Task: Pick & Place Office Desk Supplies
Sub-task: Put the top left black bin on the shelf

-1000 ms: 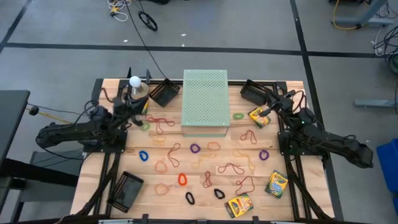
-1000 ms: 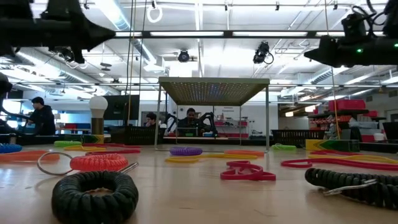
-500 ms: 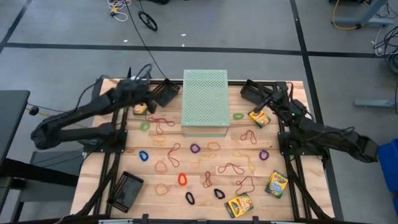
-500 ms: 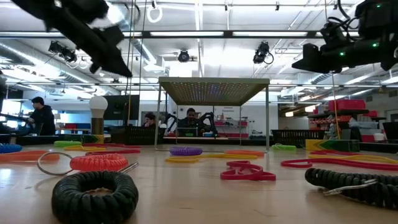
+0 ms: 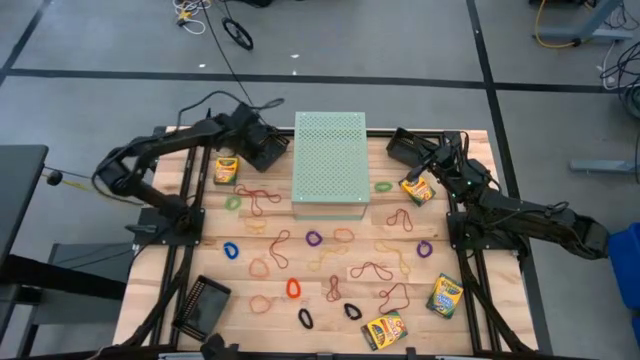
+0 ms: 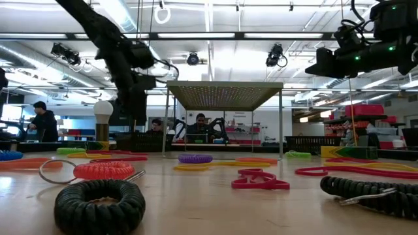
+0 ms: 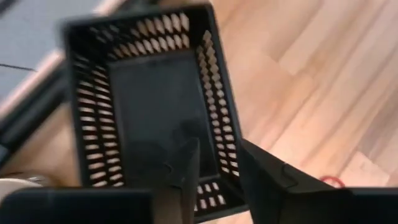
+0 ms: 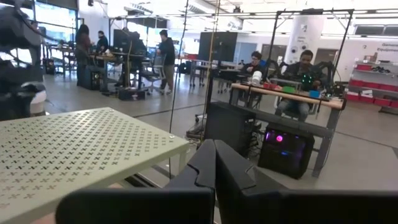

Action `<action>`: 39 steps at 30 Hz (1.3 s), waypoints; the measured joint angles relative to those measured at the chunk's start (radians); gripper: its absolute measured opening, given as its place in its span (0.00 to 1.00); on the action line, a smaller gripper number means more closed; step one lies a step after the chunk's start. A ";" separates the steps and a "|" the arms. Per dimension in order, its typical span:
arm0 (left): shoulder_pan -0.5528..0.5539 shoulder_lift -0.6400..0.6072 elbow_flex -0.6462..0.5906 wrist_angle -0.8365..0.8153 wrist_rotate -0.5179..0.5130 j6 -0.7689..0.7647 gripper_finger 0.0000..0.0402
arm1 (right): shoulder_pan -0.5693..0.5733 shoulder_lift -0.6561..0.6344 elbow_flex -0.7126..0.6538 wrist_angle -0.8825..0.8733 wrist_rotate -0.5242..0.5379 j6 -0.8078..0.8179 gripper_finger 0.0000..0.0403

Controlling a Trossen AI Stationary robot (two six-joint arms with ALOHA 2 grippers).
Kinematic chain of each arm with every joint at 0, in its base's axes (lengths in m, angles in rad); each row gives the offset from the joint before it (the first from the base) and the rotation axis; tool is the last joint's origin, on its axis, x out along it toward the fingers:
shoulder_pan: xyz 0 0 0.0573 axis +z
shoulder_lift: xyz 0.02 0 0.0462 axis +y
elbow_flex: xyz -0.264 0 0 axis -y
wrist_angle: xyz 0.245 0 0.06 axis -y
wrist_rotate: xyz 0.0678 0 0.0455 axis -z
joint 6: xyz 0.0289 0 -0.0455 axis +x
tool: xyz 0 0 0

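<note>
**Left claw parted over the far-left mesh tray**

The wooden bench (image 5: 210,235) carries a large pale-green perforated box (image 5: 329,163) at the middle of its far edge. Black mesh trays stand at either side of that box: one toward the far-left corner (image 5: 263,150), one toward the far-right corner (image 5: 408,147), and a third lies near the front-left corner (image 5: 202,304).

The left claw (image 7: 217,163) hangs over the far-left tray with its fingers a narrow way apart, one over the tray's inside and one outside its wall; nothing shows between them. The right claw (image 8: 214,163) is pinched closed and empty, above the bench's right edge near the far-right tray.

Crayon boxes lie by the far-left tray (image 5: 225,171), near the right claw (image 5: 416,188), at the right edge (image 5: 444,296) and at the front edge (image 5: 384,330). Rubber bands (image 5: 312,239) in many colours are scattered across the bench's middle and front.
</note>
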 joint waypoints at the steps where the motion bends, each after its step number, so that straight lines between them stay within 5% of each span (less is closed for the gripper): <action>1: -0.008 0.020 0.010 -0.014 0.000 0.002 0.32 | 0.000 0.000 0.000 0.000 0.000 -0.001 0.00; 10: -0.042 0.089 0.036 0.007 -0.008 -0.040 0.53 | 0.000 0.000 0.000 0.000 0.000 -0.006 0.00; 16: -0.052 0.132 0.036 0.010 -0.020 -0.042 0.54 | 0.000 0.000 0.000 0.003 0.000 -0.011 0.00; 22: -0.075 0.161 0.036 -0.004 -0.026 -0.041 0.42 | 0.000 0.000 0.000 0.008 0.001 -0.022 0.01; 30: -0.082 0.115 0.036 -0.112 -0.070 0.035 0.06 | 0.000 0.000 0.000 0.008 0.001 -0.037 0.01; 39: -0.119 0.037 0.036 -0.176 -0.083 0.238 0.09 | 0.000 0.000 0.000 0.012 0.001 -0.044 0.01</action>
